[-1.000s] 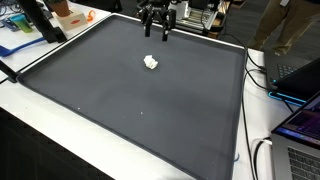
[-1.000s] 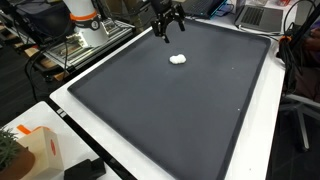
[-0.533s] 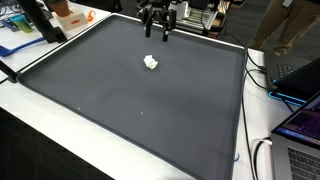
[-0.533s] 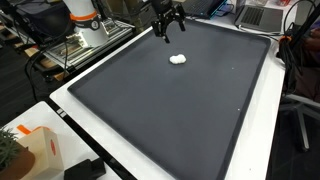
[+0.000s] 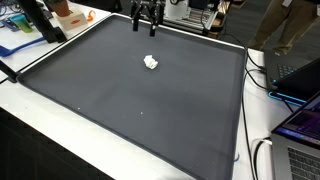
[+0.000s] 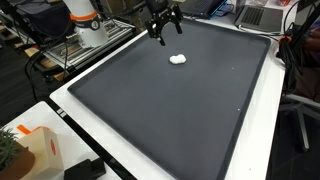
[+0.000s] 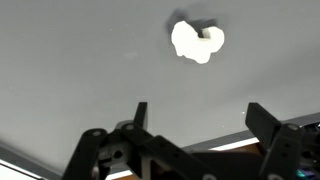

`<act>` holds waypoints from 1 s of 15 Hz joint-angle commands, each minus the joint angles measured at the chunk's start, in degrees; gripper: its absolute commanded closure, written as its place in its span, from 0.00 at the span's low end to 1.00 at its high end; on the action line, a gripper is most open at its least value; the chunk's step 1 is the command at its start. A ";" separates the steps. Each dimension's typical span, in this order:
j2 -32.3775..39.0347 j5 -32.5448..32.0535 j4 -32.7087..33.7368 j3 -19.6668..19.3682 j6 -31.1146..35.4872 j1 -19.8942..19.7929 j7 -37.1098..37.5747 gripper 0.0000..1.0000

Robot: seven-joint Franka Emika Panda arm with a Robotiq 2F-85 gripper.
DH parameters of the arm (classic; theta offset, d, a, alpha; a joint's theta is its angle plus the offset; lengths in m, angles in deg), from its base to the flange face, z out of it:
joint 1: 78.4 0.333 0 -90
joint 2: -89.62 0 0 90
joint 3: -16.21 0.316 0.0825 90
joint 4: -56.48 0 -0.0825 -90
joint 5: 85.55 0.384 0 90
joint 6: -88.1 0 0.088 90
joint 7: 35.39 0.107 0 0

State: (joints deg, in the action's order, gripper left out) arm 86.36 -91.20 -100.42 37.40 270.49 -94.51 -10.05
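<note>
Your hand (image 5: pixel 147 26) now sits a bit further left and nearer the far rim of the table (image 5: pixel 110 105) than half a second ago, when it hangs closer over the wad (image 5: pixel 151 62). The wad does not shift. It lies alone on the dark table, on the far half, apart from the hand. So you hold nothing and touch nothing, and the gap to the wad grows. The hand is wide, fingers spread, empty.

Both exterior views show the hand up off the table, and the table rim; the wrist view shows the fingers and the rim too. The wrist view adds that the wad (image 7: pixel 197 41) lies ahead of the hand (image 7: pixel 200 115), about centred between the fingers (image 7: pixel 140 112), lumpy outline plain.
</note>
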 commanded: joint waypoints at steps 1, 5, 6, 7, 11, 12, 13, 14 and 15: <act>-5.21 -8.90 -1.54 6.85 -4.53 -6.05 8.06 0.00; -8.04 -18.33 -1.79 18.61 -7.34 -11.07 23.02 0.00; -7.96 -21.03 -0.36 22.30 -9.01 -13.73 27.76 0.00; -8.47 -23.17 -0.43 25.53 -10.26 -15.61 32.20 0.00; -11.31 -32.08 -0.73 38.01 -13.71 -25.66 49.82 0.00; -9.89 -32.85 -0.25 39.97 -14.38 -27.67 52.54 0.00; -9.24 -29.94 -0.26 35.65 -12.79 -23.30 46.69 0.00; -9.31 -30.33 -0.28 36.73 -12.94 -24.21 47.70 0.00; -9.29 -30.32 -0.17 36.53 -12.94 -24.05 47.56 0.00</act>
State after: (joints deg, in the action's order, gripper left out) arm 77.07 -121.52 -100.59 73.92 257.55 -118.56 37.50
